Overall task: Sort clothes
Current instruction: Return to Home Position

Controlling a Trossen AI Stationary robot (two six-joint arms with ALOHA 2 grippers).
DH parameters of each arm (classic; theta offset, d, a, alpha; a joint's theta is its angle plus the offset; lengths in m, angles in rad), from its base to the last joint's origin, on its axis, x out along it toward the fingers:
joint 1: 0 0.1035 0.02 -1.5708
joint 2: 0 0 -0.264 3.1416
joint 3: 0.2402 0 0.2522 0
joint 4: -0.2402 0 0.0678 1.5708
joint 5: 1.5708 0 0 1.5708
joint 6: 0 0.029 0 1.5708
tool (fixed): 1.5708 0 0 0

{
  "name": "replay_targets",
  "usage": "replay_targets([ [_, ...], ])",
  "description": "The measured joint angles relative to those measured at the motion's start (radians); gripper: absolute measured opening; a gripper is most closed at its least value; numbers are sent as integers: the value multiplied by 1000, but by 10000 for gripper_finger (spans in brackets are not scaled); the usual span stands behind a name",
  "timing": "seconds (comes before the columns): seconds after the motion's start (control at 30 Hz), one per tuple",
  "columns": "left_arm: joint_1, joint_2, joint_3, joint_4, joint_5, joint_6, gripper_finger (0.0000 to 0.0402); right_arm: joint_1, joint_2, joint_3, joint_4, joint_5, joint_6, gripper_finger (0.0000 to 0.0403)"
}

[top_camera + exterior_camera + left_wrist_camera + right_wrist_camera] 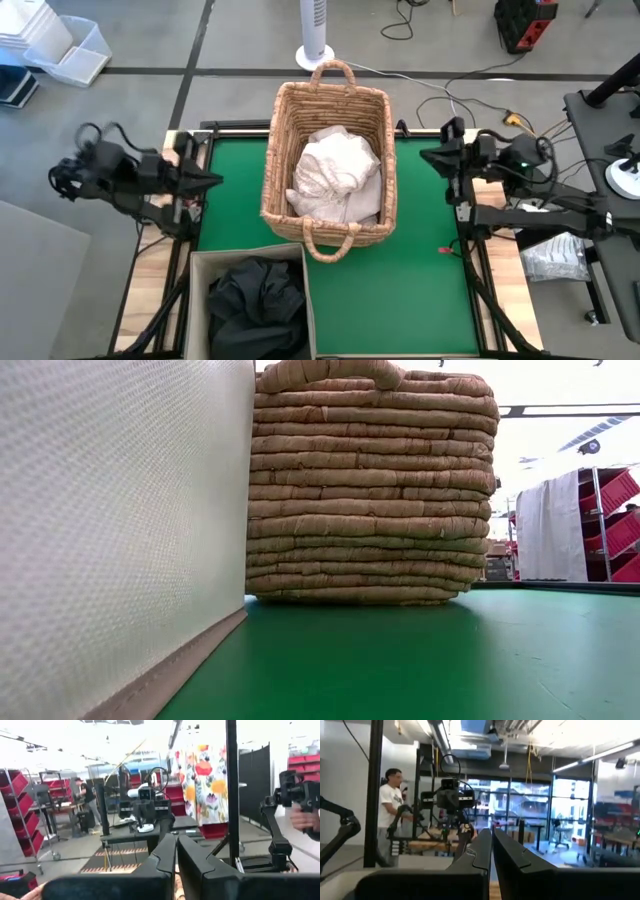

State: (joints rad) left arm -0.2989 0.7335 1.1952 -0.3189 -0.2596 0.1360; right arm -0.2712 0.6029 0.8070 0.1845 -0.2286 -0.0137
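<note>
While I look straight down from above, my left gripper (212, 181) hangs at the left edge of the green table mat (420, 290) and my right gripper (428, 156) at its right edge, both well apart from the containers. Between them, at the centre of the frame, stands the tan woven wicker basket (275, 150), and the crumpled white and off-white garments (335, 175) lie heaped inside it. At the lower left of the frame the beige fabric bin (196, 300) touches the basket's near end, with the bunched black garments (255, 300) inside. From table height the bin's textured wall (120, 530) fills the left of the frame and the basket's coiled side (370, 490) rises at the centre on the green mat; neither arm shows and no garment can be seen. Past my left wrist, my two dark fingers (165, 855) are pressed together with nothing between them, pointing into the room. Past my right wrist, my fingers (480, 850) are likewise closed and empty, and a person in a white shirt (390, 805) stands at the left of the frame.
</note>
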Motion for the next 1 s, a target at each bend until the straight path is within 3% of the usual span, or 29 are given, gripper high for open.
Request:
replay_targets([
  [0.23,0,-188,-315,150,1,-73,0,-66,-17,-92,19,-215,102,9],
  [0.4,0,-352,-483,264,8,-118,0,-67,-131,-181,50,-206,156,9],
  [0.77,0,-631,-851,508,42,-206,0,-65,-596,-472,54,-228,322,9],
  [0.9,-1,-706,-934,538,41,-192,0,-63,-580,-564,152,-319,406,9],
  [1.0,-1,-732,-990,542,36,-199,0,-63,-565,-617,174,-312,458,9],
])
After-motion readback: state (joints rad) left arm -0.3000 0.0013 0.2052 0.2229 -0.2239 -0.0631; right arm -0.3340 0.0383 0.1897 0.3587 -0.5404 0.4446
